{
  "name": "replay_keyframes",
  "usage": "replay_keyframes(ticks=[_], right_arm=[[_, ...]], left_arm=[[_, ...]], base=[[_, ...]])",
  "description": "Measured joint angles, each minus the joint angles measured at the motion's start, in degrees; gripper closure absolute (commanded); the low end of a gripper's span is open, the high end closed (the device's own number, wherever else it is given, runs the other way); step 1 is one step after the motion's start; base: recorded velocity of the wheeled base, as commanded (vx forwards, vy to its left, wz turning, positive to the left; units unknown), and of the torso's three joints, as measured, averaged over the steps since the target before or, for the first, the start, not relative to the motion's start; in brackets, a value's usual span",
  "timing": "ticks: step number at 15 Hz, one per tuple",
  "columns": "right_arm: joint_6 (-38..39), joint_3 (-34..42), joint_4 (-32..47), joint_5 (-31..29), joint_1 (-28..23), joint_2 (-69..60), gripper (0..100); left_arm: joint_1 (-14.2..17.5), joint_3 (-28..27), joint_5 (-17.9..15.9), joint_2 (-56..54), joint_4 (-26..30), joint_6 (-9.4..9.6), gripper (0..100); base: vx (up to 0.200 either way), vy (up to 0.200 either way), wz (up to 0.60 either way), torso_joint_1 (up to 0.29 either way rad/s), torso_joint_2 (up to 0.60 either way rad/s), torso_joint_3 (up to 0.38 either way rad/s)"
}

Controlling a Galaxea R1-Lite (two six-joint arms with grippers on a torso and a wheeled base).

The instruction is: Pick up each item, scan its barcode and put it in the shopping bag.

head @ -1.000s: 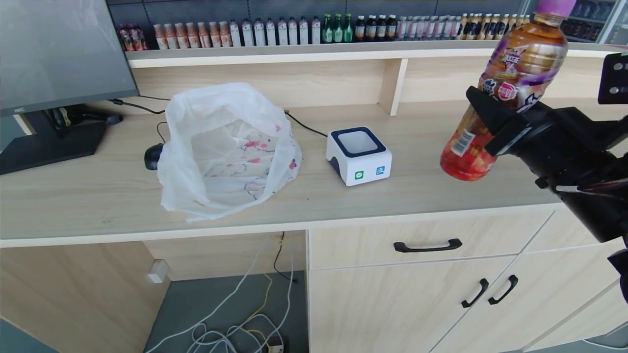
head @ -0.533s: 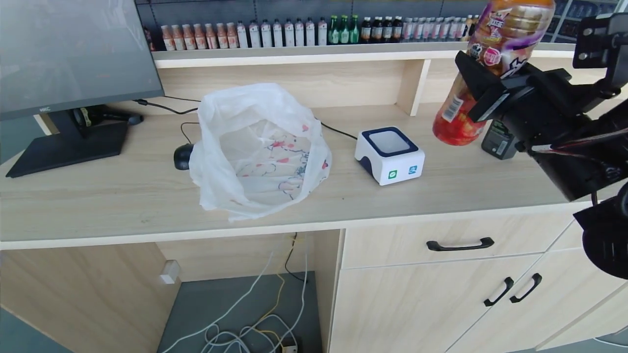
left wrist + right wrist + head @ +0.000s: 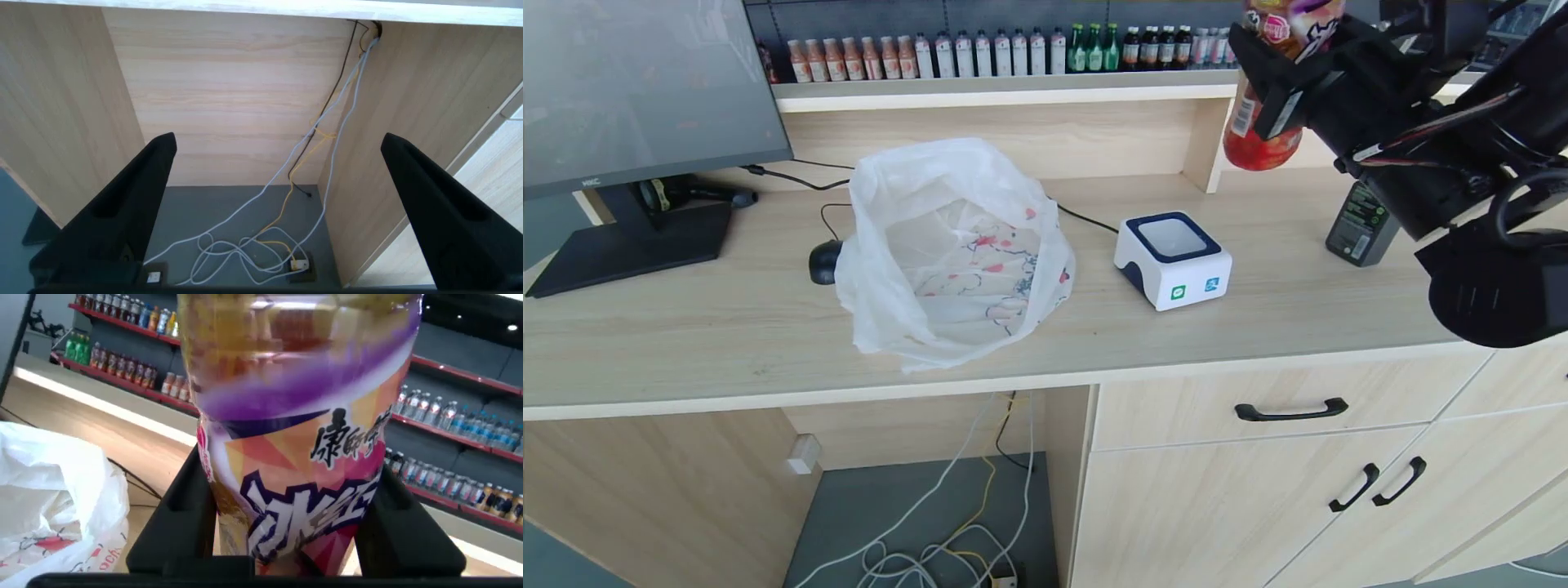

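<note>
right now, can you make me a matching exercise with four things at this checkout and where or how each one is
Things:
1. drink bottle
2. shopping bag
3. barcode scanner
4. computer mouse

Places or states:
A. white box with a dark blue top rim, sitting on the counter
B. held up off the counter in the right gripper
C. dark, beside the bag on the side towards the monitor
D. standing open on the counter, between the mouse and the scanner

Pairs: 1-B, 2-D, 3-A, 4-C
</note>
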Motion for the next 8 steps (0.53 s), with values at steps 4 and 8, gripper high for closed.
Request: replay_keyframes(ticks=[4, 8], right_arm=[[-11.4, -1.9, 1.6, 6.3, 0.8, 2.1, 100], [-18.4, -1.8, 1.3, 11.7, 1.8, 3.7, 100]], left_arm=[[0.0, 0.0, 0.0, 0.0, 0.0, 0.00, 0], [0.0, 0.0, 0.0, 0.0, 0.0, 0.01, 0]], base=[[0.000, 0.000, 0.00, 0.000, 0.00, 0.000], [0.000, 0.000, 0.00, 0.000, 0.00, 0.000]])
